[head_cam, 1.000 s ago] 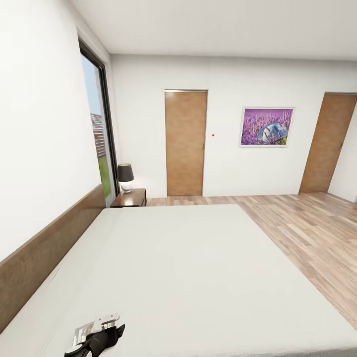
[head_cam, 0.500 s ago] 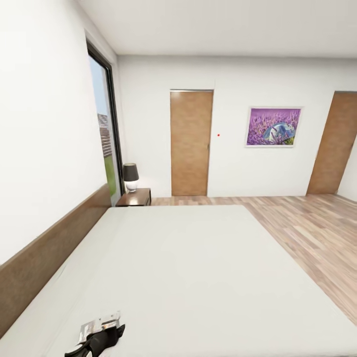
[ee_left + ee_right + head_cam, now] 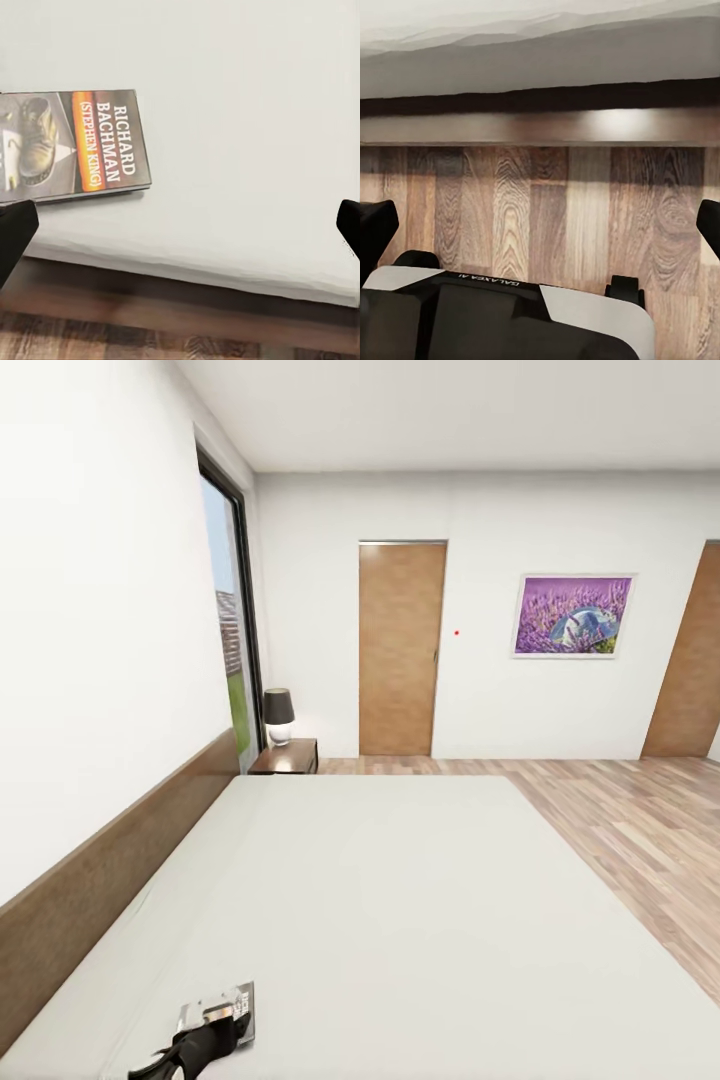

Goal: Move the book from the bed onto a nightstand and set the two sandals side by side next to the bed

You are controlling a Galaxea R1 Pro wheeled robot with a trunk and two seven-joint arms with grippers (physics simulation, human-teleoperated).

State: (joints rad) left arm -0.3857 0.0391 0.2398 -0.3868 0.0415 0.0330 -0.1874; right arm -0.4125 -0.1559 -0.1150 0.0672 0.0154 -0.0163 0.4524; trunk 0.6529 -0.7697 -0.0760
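The book (image 3: pixel 75 146) lies flat on the bed's pale mattress (image 3: pixel 400 900), close to its near edge, cover up with an orange band and "Richard Bachman" in white. My left gripper (image 3: pixel 180 229) hangs open above that edge, the book off to one side of its fingers. In the head view the book (image 3: pixel 222 1008) pokes out from under the black left gripper (image 3: pixel 195 1050). A dark nightstand (image 3: pixel 287 758) stands at the bed's far corner by the headboard (image 3: pixel 110 860). My right gripper (image 3: pixel 540 225) is open over the wood floor beside the bed frame (image 3: pixel 540 127). The sandals are out of view.
A lamp (image 3: pixel 278 715) with a dark shade stands on the nightstand, next to a tall window (image 3: pixel 232 630). Two wooden doors (image 3: pixel 400 650) and a purple picture (image 3: pixel 573 616) are on the far wall. Plank floor (image 3: pixel 640 820) runs along the bed's right side. My base (image 3: pixel 502 315) sits under the right gripper.
The whole head picture has shifted right, so the camera has turned left. The left gripper stays over the book at the bed's near edge.
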